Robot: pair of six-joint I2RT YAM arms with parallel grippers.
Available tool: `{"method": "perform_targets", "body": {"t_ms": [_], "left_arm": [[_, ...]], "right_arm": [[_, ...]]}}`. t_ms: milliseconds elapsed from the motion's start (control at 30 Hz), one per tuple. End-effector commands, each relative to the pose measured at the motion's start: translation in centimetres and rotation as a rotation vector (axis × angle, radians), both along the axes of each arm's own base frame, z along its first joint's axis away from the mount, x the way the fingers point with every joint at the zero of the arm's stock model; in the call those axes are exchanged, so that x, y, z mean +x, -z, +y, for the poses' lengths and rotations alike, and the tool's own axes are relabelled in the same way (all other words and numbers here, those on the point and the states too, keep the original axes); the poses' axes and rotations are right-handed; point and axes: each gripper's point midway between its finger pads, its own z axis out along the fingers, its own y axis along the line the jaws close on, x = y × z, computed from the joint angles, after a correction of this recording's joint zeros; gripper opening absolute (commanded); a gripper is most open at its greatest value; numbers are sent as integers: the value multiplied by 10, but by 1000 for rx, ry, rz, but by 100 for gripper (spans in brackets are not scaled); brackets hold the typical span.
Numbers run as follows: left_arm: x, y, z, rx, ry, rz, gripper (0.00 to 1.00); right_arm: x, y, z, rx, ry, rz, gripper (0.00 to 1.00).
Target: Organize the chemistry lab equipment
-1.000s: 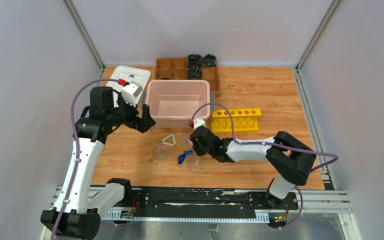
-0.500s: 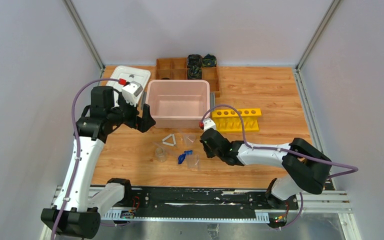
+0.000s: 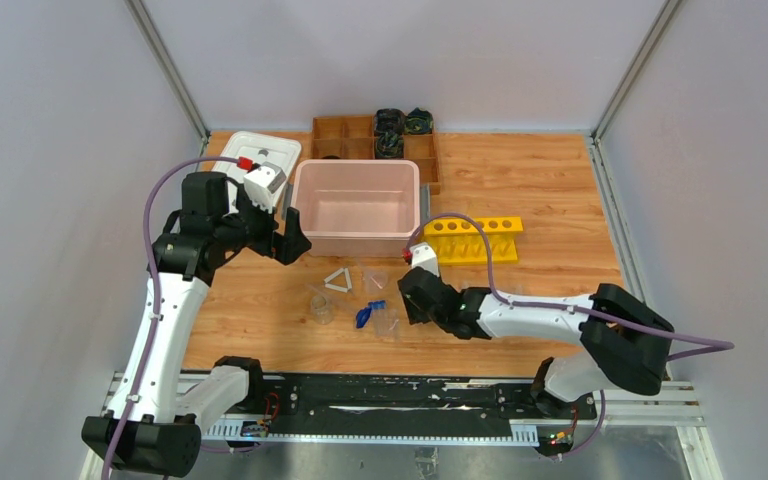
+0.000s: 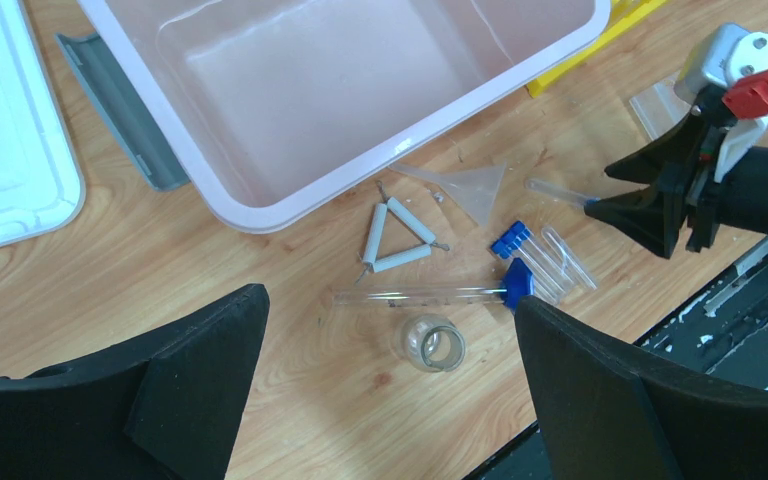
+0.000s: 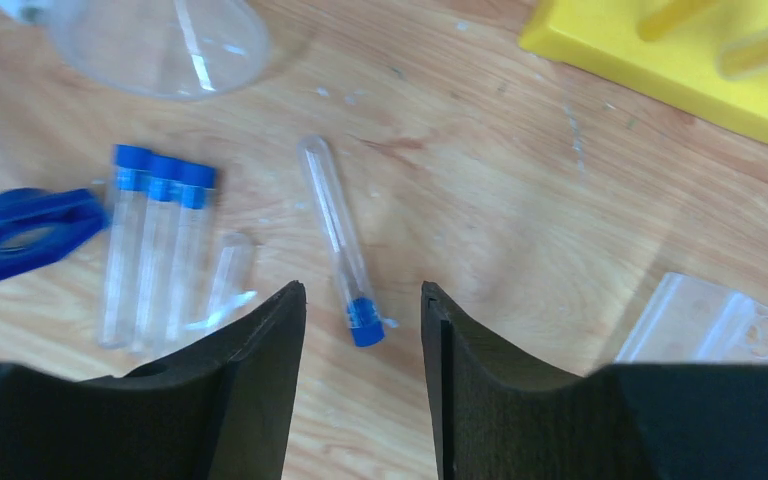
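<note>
Jaws of my right claw: newly parted, gripping nothing. Blue-capped tube: loose on the table just ahead; I judge it released, still unsorted. Three more tubes: lying near it. Left claw: wide open, empty. Pink tub: empty. Yellow rack: holes unfilled.

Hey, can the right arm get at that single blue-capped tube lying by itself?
Probably yes. The right gripper hangs over the tube, jaws apart on either side of its capped end; nothing covers it, and the other tubes lie apart.
</note>
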Motion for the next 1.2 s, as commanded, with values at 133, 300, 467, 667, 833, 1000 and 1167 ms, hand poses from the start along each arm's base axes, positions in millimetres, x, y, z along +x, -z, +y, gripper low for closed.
{"method": "perform_targets", "body": {"t_ms": [133,300,467,667,833,1000,1167], "left_arm": [[-1,-16,-3,-14,12,-40,100],[-1,-17,-3,-13,9,-46,100],[-2,-20,-1,-6,7,-63,100],[-2,-18,-2,-10,6,-51,100],[-1,-19,-3,-14,9,-49,100],[0,-19,-4,-20,11,-45,100],[-2,-22,-6,-30,21,-50,100]], "right_arm": [[-22,-18,46,112,-56,67,48],[-27,5,55,100,-71,128,43],[-29,19,54,67,-72,149,36],[-28,26,51,46,-61,153,27],[-27,21,46,34,-58,135,24],[-27,11,40,7,-82,120,30],[-28,9,41,-18,-118,125,20]]}}
